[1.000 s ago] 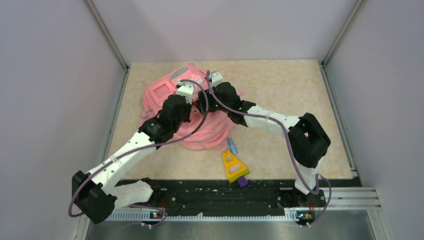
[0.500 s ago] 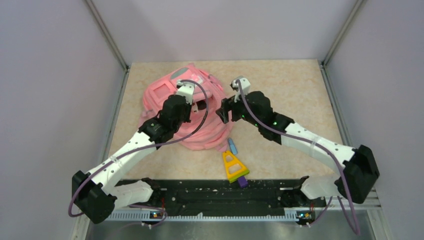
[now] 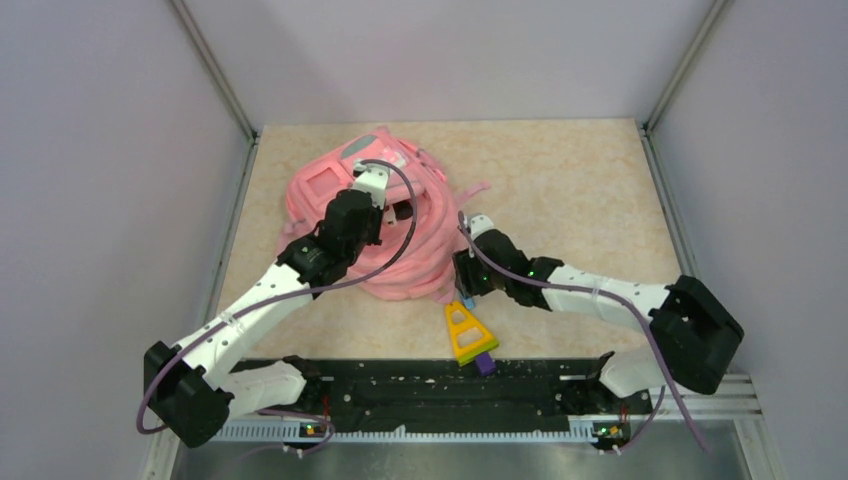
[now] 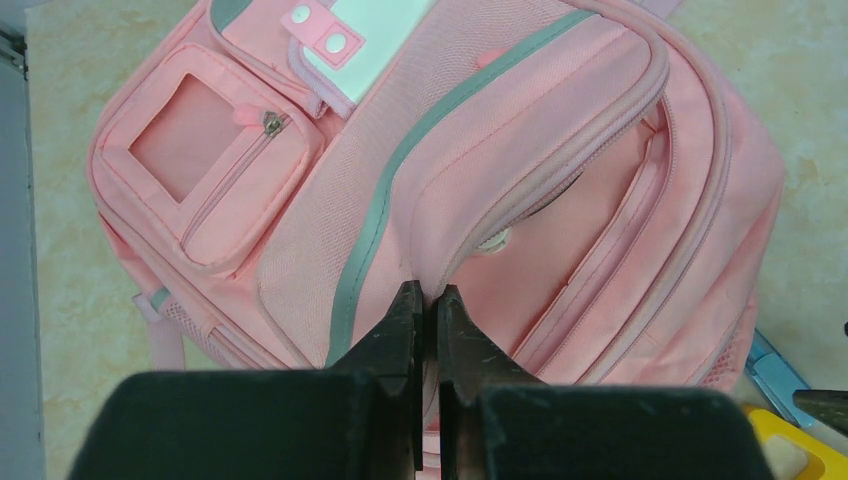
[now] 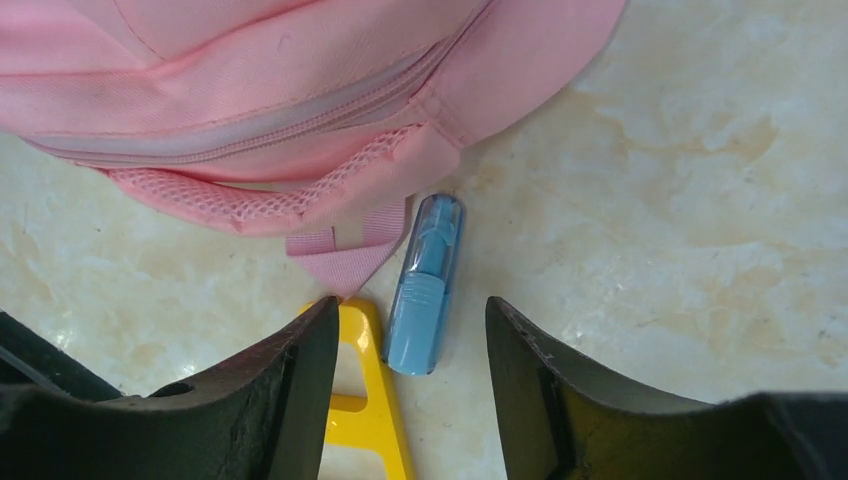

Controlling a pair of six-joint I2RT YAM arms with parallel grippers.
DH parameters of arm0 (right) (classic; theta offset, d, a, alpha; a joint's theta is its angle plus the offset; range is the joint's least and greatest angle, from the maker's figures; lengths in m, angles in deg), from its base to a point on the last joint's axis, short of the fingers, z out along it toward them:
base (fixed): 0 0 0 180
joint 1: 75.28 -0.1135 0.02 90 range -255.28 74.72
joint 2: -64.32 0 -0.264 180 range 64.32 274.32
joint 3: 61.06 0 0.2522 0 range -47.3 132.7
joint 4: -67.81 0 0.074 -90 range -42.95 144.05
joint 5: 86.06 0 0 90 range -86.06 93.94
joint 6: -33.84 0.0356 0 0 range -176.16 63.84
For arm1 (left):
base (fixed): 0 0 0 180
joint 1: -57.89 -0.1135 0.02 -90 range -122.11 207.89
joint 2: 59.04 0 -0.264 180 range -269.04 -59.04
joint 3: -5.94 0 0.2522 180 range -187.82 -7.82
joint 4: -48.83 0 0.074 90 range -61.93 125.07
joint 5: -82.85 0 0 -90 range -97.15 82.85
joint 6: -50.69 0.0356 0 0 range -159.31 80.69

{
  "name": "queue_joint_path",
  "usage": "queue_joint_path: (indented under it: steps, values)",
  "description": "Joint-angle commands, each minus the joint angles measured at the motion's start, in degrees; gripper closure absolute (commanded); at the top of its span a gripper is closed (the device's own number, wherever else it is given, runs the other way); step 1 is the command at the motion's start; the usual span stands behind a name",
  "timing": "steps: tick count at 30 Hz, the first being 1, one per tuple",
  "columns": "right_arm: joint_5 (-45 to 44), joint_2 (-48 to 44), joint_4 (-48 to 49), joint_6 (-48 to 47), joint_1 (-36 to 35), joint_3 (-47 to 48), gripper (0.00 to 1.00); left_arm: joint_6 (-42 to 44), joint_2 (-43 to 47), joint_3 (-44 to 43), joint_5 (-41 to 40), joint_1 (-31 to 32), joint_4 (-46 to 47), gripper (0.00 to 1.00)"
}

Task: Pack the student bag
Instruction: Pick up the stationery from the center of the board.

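The pink student bag lies at the table's back left, its front pockets facing up. My left gripper is over its middle, shut on the edge of a pocket flap. My right gripper hangs low at the bag's near edge, open. Between and just ahead of its fingertips a blue pen-like tube lies on the table; the fingers are apart from it. The yellow triangle ruler lies by the left finger.
In the top view the yellow triangle ruler lies in front of the bag with a small purple item at its near end, next to the black base rail. A pink strap loop touches the ruler's tip.
My right arm swung off the bag, out to the right, then down to the front by the blue tube, its jaws narrowing somewhat. The left arm and bag stayed still.
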Motion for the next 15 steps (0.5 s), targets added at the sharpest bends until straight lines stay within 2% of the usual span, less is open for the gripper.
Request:
queue_joint_path:
  steps: [1, 10, 15]
  values:
    - [-1.24, 3.76, 0.52, 2.45, -1.85, 0.43, 0.46, -0.62, 1.98, -2.21, -0.43, 0.34, 4.81, 1.0]
    - [-3.2, 11.53, -0.89, 1.59, -2.9, 3.09, 0.52, -0.56, 2.09, -2.21, -0.41, 0.25, 4.81, 1.0]
    - [-3.2, 12.58, -1.06, 1.36, -3.16, 3.66, 0.52, -0.58, 2.13, -2.21, -0.35, 0.32, 4.81, 1.0]
